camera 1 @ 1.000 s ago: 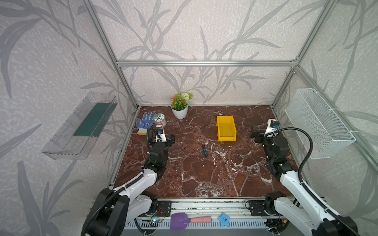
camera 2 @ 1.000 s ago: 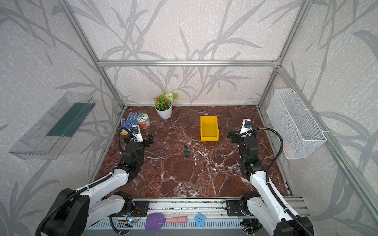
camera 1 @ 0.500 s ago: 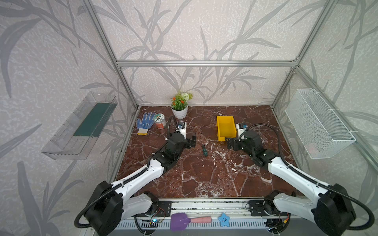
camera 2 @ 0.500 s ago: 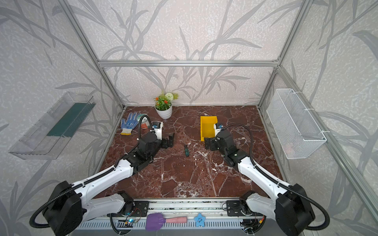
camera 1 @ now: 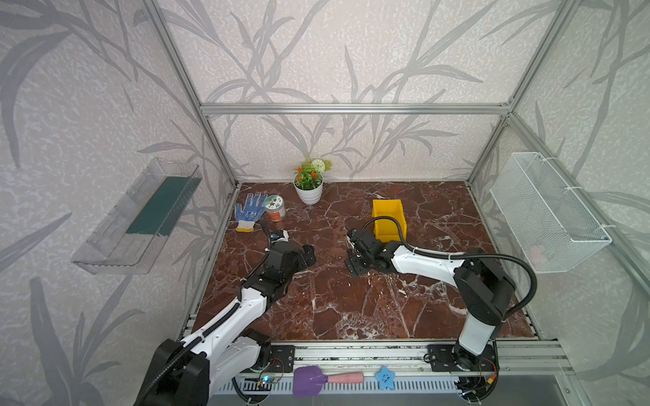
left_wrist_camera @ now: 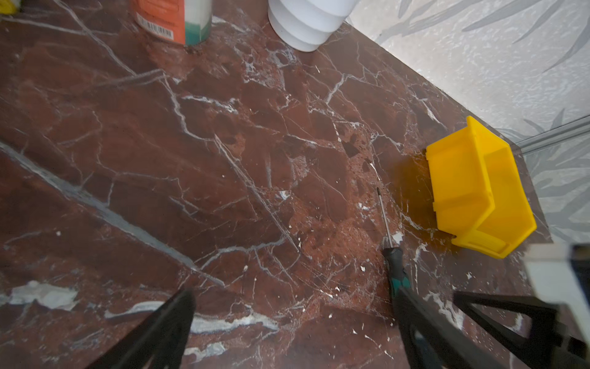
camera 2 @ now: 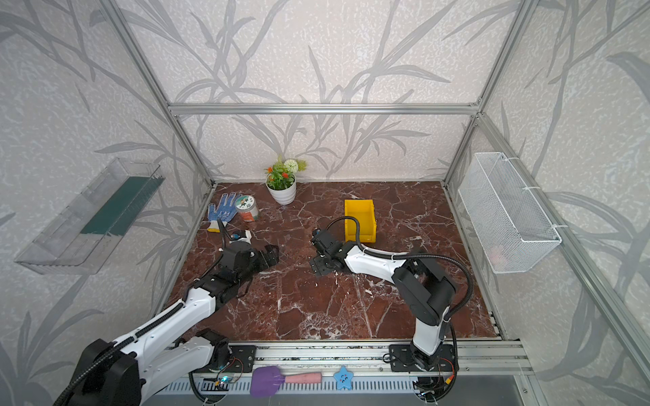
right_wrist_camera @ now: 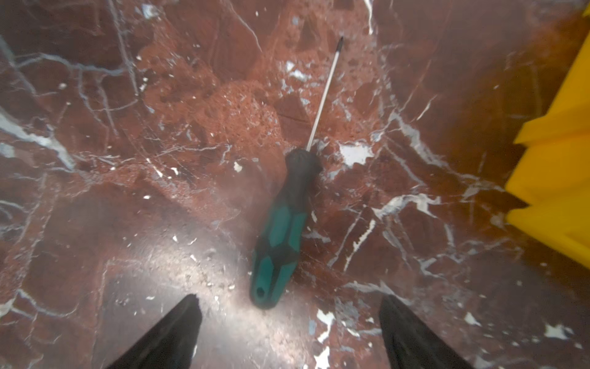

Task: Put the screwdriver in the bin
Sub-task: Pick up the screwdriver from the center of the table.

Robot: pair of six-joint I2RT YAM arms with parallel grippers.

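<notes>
On the red marble tabletop (camera 1: 351, 309), the yellow bin (camera 1: 387, 218) stands upright. The left gripper (left_wrist_camera: 293, 297) and right gripper (right_wrist_camera: 289, 298) both have fingers spread wide, holding nothing. The teal-and-black screwdriver (right_wrist_camera: 281, 230) lies flat on the marble near the bin, its handle end just ahead of the right gripper's fingertips.

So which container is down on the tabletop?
The yellow bin; the clear tray and white wire basket are mounted higher up, off to the sides.

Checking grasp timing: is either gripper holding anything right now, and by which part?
Nothing held. Right gripper is open over the handle end of the screwdriver, which lies on the table, untouched. Left gripper open, empty.
</notes>
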